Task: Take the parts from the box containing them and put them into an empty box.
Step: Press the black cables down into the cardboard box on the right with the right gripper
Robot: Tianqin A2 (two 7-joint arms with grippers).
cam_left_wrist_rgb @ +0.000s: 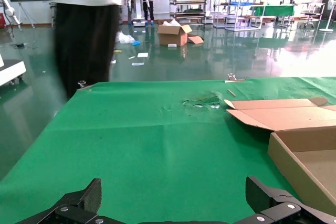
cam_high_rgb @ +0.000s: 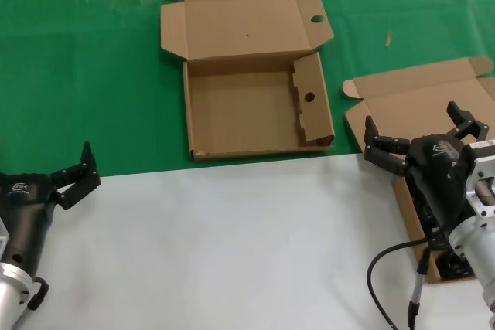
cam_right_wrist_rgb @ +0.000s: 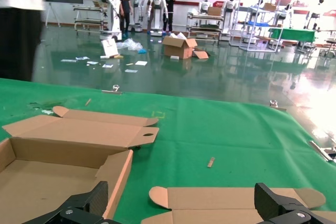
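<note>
Spread wide and holding nothing, the right gripper (cam_high_rgb: 421, 135) is seen poised over the box containing the parts (cam_high_rgb: 418, 113) at the right edge of the table; only dark shapes, partly hidden by the arm, can be made out inside that box; the left gripper (cam_high_rgb: 77, 174), its fingers likewise parted and empty, is parked over the white sheet (cam_high_rgb: 232, 245) at near left; farther back, the empty box (cam_high_rgb: 247, 106) lies open on the green cloth (cam_high_rgb: 85, 75), its holed lid folded back.

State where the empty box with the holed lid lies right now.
In the head view, the empty box lies open on the green cloth at centre, left of the second box.
</note>
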